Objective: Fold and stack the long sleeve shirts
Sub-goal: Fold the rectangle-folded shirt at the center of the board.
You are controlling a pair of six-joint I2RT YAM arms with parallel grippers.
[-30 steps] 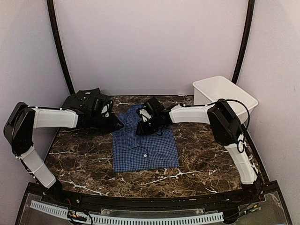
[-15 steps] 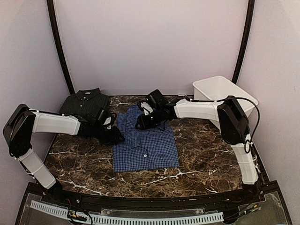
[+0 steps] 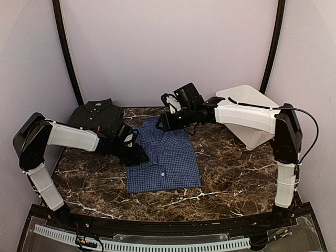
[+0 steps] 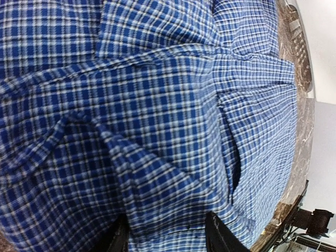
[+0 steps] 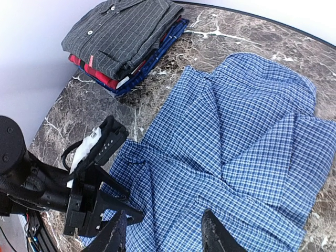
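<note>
The soft, floppy blue shirt point(image 3: 163, 157) is laid flat mid-frame; the left gripper point(image 4: 167, 226) and right gripper point(image 5: 160, 231) are both seen spread; it is likely best pinched at an edge.

basket point(image 3: 256, 135): white plastic, far right corner | table point(image 3: 226, 169): dark veined marble

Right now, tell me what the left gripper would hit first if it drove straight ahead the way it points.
The blue checked shirt: it fills the wrist view directly ahead of the left gripper, apparently very close, though depth is hard to judge.
</note>
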